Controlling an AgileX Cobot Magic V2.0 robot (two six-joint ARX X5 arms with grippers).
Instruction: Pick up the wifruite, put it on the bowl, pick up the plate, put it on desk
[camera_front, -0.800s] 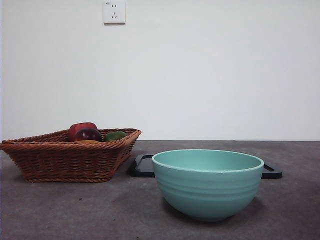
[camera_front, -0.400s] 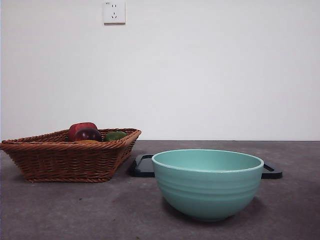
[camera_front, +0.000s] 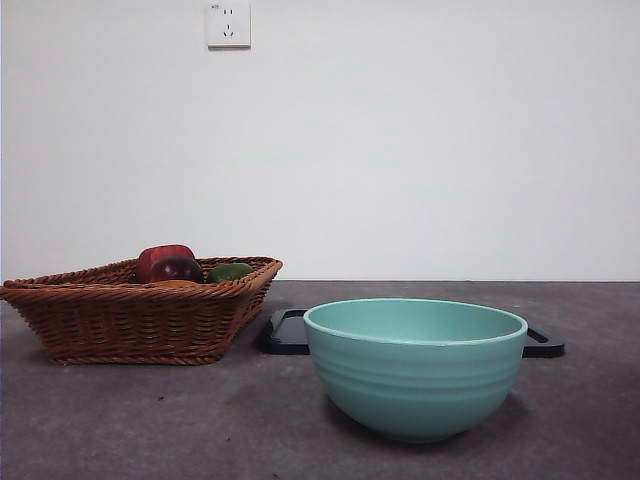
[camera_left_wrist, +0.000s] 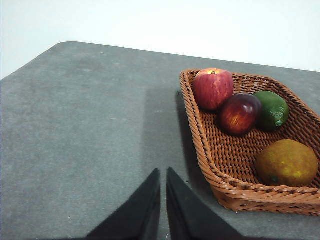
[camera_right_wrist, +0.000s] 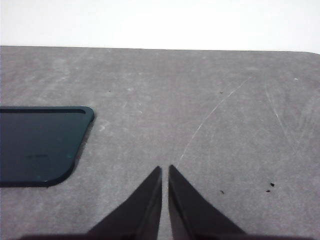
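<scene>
The wifruite (camera_left_wrist: 287, 162), golden-brown and dull-skinned, lies in the near corner of a woven basket (camera_left_wrist: 200, 145), to one side of my left gripper (camera_left_wrist: 163, 172), which hangs shut and empty above the bare desk (camera_left_wrist: 80, 145). The teal bowl (camera_front: 415, 370) stands empty at the front of the desk, in front of the flat black plate (camera_front: 288, 333). Shut on nothing, my right gripper (camera_right_wrist: 165, 169) hovers over the desk beside the plate (camera_right_wrist: 37, 145). Neither arm shows in the front view.
The basket (camera_front: 130, 320) stands left of the bowl and also holds a red apple (camera_left_wrist: 213, 88), a dark purple fruit (camera_left_wrist: 239, 113) and a green fruit (camera_left_wrist: 272, 110). A white wall with a socket (camera_front: 228, 24) backs the desk.
</scene>
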